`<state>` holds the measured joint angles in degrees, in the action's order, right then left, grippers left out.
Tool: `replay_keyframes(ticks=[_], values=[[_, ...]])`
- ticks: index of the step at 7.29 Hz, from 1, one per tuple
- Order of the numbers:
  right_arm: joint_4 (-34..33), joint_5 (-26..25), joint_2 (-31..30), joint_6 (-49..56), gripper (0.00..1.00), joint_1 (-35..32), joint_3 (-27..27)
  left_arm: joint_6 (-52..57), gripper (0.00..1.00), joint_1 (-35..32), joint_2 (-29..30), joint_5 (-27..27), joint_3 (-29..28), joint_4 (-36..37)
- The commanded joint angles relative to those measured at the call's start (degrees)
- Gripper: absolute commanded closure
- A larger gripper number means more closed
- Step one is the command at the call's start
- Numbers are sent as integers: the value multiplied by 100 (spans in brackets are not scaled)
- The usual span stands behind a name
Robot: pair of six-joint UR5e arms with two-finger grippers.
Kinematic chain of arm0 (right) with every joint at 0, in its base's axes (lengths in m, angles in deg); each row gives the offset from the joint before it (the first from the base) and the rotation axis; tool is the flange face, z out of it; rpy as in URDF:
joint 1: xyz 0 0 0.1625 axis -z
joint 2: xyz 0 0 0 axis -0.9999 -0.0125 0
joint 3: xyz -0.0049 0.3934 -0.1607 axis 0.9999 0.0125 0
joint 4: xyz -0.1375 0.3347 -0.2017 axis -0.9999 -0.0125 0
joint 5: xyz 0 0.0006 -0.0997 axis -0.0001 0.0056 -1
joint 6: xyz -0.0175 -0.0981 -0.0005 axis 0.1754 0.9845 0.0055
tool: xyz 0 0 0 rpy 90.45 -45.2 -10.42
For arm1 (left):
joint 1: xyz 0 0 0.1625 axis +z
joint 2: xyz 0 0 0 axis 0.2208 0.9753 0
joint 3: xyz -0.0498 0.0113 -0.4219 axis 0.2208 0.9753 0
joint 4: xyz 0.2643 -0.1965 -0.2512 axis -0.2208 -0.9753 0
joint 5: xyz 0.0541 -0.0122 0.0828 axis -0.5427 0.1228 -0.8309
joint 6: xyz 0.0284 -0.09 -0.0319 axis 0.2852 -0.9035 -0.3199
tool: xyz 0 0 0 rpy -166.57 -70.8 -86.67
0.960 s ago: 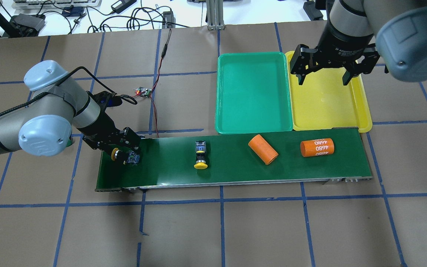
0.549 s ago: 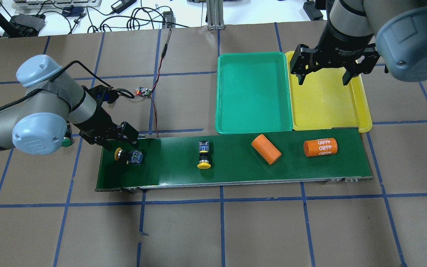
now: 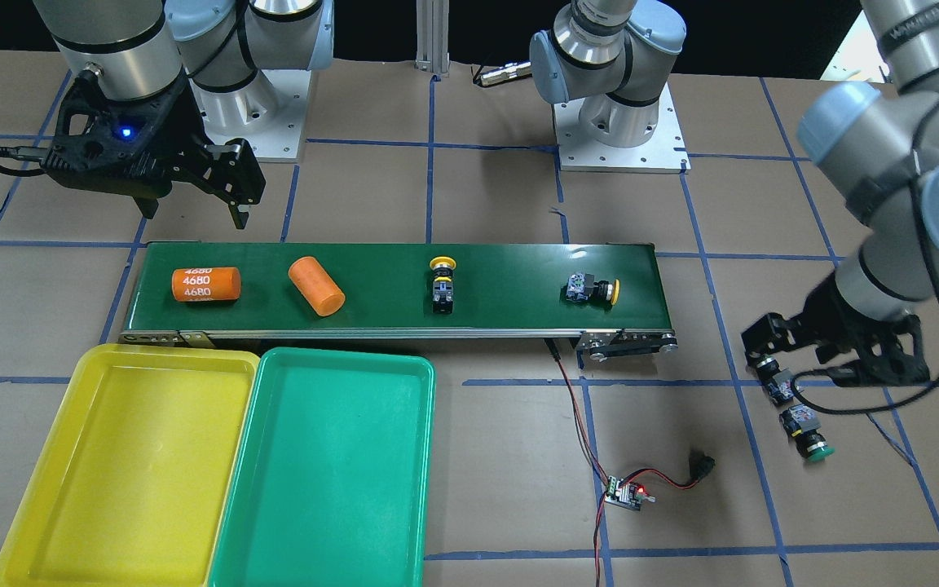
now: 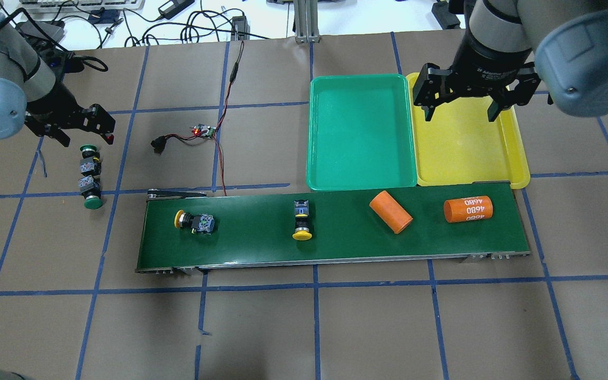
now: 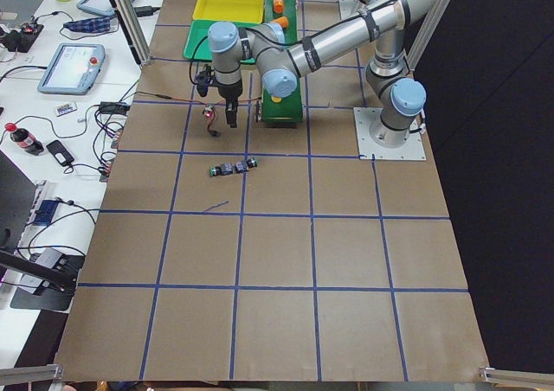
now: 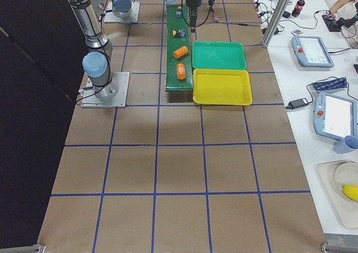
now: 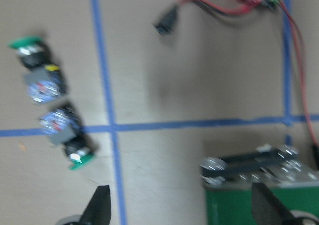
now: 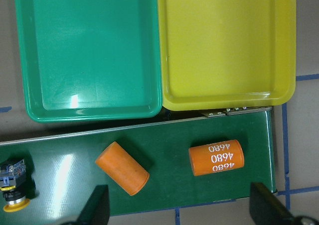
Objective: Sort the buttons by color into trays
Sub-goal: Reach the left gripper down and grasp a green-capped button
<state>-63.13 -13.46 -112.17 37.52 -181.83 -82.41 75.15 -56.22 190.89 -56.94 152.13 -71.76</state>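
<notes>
Two yellow-capped buttons lie on their sides on the dark green belt, one near its left end (image 4: 194, 221) and one near the middle (image 4: 302, 217). Two green-capped buttons (image 4: 89, 158) (image 4: 91, 193) lie end to end on the table left of the belt; the left wrist view shows them too (image 7: 37, 68) (image 7: 67, 135). My left gripper (image 4: 86, 138) hovers open and empty just behind them. My right gripper (image 4: 460, 116) hangs open and empty over the yellow tray (image 4: 515, 158). The green tray (image 4: 359, 132) beside it is empty.
Two orange cylinders, one plain (image 4: 391, 211) and one printed "4680" (image 4: 468, 209), lie on the belt (image 4: 335, 248) at its right part. A small circuit board (image 4: 203, 131) with red wires and a loose black plug (image 4: 158, 143) lies behind the belt's left end.
My left gripper let go of the yellow button on the belt's left end and swung left and back to the green buttons. Everything on the belt shifted right. The right arm stayed still.
</notes>
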Motion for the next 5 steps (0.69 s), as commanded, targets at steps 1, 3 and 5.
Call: replay_keyframes(ticks=[1, 3, 5], values=[[0, 0, 4, 0, 0, 0, 0, 49, 0, 523, 741, 35, -180, 676], [0, 0, -5, 0, 0, 0, 0, 84, 0, 657, 1208, 19, -137, 1070], [0, 0, 4, 0, 0, 0, 0, -73, 0, 657, 1473, 45, -225, 1116]])
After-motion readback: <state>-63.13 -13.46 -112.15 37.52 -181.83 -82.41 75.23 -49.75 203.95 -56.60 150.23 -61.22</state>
